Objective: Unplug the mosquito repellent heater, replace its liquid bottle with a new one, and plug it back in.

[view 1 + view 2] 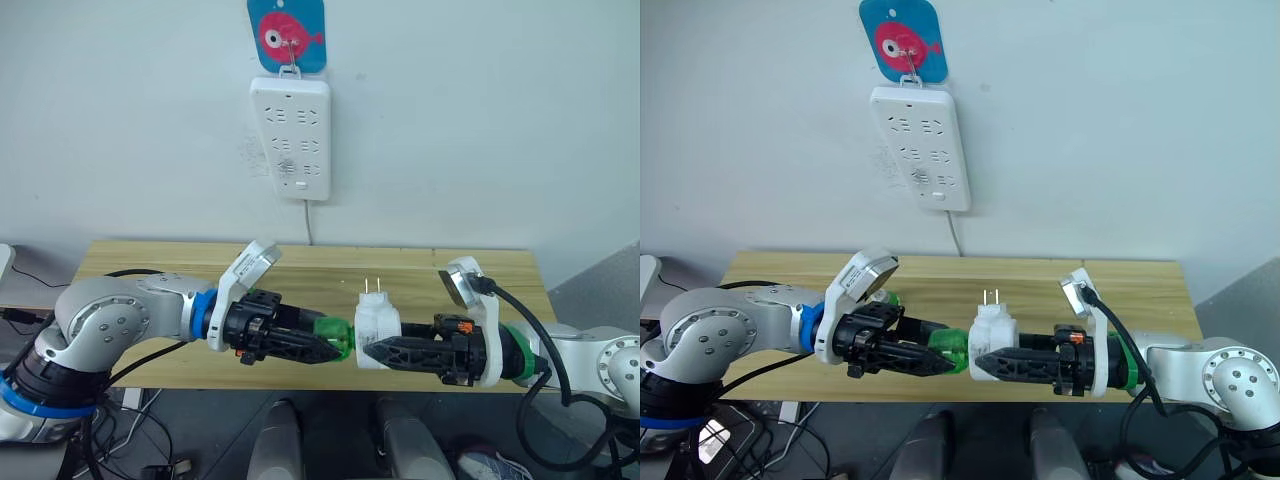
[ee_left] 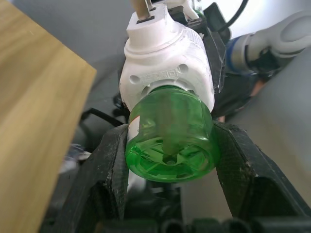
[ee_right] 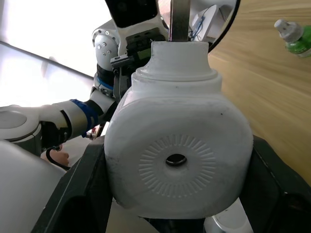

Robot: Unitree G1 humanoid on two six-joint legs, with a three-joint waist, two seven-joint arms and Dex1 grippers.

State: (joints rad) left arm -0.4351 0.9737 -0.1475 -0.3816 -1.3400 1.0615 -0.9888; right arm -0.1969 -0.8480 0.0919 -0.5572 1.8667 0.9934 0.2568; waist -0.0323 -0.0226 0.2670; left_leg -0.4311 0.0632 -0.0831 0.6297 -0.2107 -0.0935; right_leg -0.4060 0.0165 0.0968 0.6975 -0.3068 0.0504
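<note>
The mosquito repellent heater is a small white unit held in the air over the table's front edge, its two prongs pointing toward the wall. My right gripper is shut on its sides, and the round hole in its face shows in the right wrist view. A green liquid bottle sits in the heater's left end. My left gripper is shut on this bottle, which still meets the heater's collar. Another green bottle with a white cap lies on the table.
A long white power strip hangs on the wall under a blue fish hook, its cord running down behind the wooden table. The wall stands close behind the table.
</note>
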